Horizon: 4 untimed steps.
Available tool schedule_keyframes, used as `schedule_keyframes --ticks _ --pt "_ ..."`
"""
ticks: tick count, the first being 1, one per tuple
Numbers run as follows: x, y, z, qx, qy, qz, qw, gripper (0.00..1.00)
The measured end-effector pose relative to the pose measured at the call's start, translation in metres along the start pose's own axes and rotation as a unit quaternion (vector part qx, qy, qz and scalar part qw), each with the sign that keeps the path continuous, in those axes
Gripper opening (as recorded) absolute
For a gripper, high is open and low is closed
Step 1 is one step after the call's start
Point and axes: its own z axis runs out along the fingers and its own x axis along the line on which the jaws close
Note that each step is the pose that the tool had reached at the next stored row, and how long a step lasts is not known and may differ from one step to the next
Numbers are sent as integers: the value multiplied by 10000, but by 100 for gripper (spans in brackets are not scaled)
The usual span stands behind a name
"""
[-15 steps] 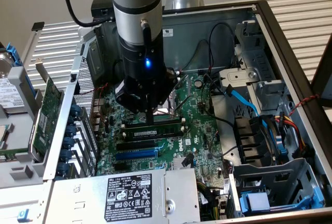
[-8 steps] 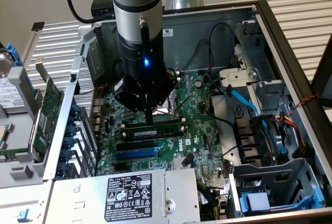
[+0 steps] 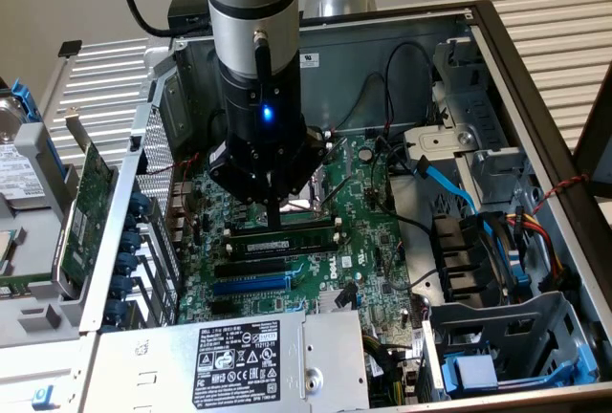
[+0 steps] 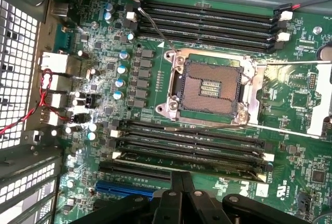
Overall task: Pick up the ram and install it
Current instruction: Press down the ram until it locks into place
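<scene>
Beige wall and ribbed grey panels frame an open grey metal computer case (image 3: pixel 497 78) lying on its side, its green motherboard (image 3: pixel 368 198) facing up. From the exterior view's twelve o'clock the silver-and-black robot arm (image 3: pixel 253 59) reaches down into the case, and its black gripper (image 3: pixel 275 219) stands over the middle of the board with its fingers clenched together, their tips touching the top edge of the ram (image 3: pixel 282 237), a long, narrow green circuit-board stick with black chips. That stick sits on edge in a black plastic memory slot with end clips (image 3: pixel 282 246), at about six o'clock from the gripper. In the wrist view the closed gripper (image 4: pixel 181 182) presses on the same stick (image 4: pixel 187 163), which lies in the slot nearest the fingers; whether it is fully seated I cannot tell. Beyond it, the square metal-framed processor socket (image 4: pixel 210 86) lies open, with four more empty black memory slots (image 4: pixel 207 24) on its far side. In the exterior view, a blue expansion slot (image 3: pixel 251 283) lies at six o'clock from the ram, and a grey power-supply box with a black label (image 3: pixel 239 356) fills the near edge. A wider green expansion card with a metal bracket (image 3: pixel 91 193) stands outside the case at nine o'clock.
</scene>
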Motion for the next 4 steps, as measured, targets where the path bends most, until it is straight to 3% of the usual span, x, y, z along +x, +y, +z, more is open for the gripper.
schedule_keyframes --ticks 4 --pt "0 0 0 0 0 0 10000 11"
